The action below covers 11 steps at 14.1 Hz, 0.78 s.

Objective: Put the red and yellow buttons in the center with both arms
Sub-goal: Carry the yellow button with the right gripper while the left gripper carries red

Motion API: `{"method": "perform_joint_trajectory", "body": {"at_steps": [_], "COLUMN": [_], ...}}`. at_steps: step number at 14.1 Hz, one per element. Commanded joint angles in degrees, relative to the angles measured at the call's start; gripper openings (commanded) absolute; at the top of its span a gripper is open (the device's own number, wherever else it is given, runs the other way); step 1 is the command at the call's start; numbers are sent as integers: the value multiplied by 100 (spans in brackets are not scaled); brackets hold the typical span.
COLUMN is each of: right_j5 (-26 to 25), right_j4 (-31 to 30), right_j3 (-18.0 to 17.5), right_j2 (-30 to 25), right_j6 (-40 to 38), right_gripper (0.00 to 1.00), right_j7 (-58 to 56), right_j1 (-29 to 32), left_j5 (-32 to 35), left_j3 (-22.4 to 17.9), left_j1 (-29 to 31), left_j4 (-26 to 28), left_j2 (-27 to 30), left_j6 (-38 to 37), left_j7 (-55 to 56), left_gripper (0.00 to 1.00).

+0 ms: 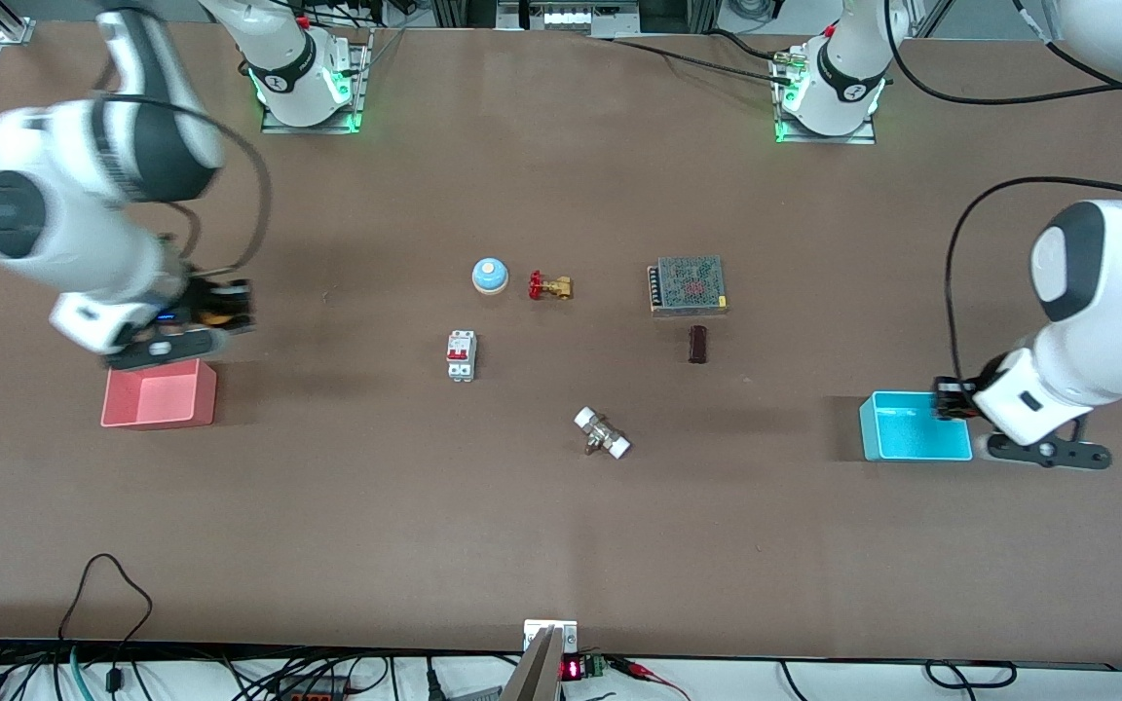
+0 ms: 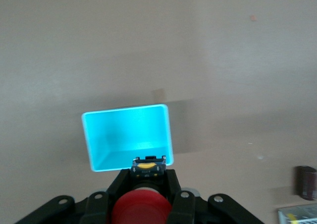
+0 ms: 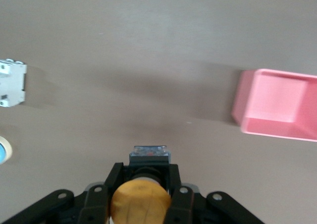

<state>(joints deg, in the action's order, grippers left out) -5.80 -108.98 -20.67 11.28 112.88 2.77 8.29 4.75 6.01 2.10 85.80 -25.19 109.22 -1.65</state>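
My left gripper (image 1: 951, 399) hangs over the rim of the cyan bin (image 1: 915, 428) at the left arm's end of the table. In the left wrist view it (image 2: 147, 177) is shut on the red button (image 2: 140, 209), whose black base with a yellow mark points at the cyan bin (image 2: 128, 130). My right gripper (image 1: 222, 304) is over the tabletop just beside the pink bin (image 1: 160, 394). In the right wrist view it (image 3: 148, 172) is shut on the yellow button (image 3: 140, 201), and the pink bin (image 3: 277, 102) lies off to one side.
In the table's middle lie a blue dome bell (image 1: 490, 276), a brass valve with a red handwheel (image 1: 549, 286), a white breaker (image 1: 461, 354), a grey power supply (image 1: 688, 284), a dark block (image 1: 697, 344) and a white-ended fitting (image 1: 602, 432).
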Motion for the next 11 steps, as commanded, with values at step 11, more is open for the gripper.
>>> {"method": "perform_joint_trajectory", "body": {"at_steps": [11], "right_j5": [-192], "right_j4": [-1495], "right_j3": [-51], "right_j2": [1183], "right_j6": [3301], "right_gripper": [16], "right_j7": [628], "right_j1": [-477], "left_j5": [140], "left_j3": [-47], "left_j1": [-2081], "left_j4": [-82], "left_j2": [-1559], "left_j6": [1987], "left_j7": [3054], "left_gripper": [29]}}
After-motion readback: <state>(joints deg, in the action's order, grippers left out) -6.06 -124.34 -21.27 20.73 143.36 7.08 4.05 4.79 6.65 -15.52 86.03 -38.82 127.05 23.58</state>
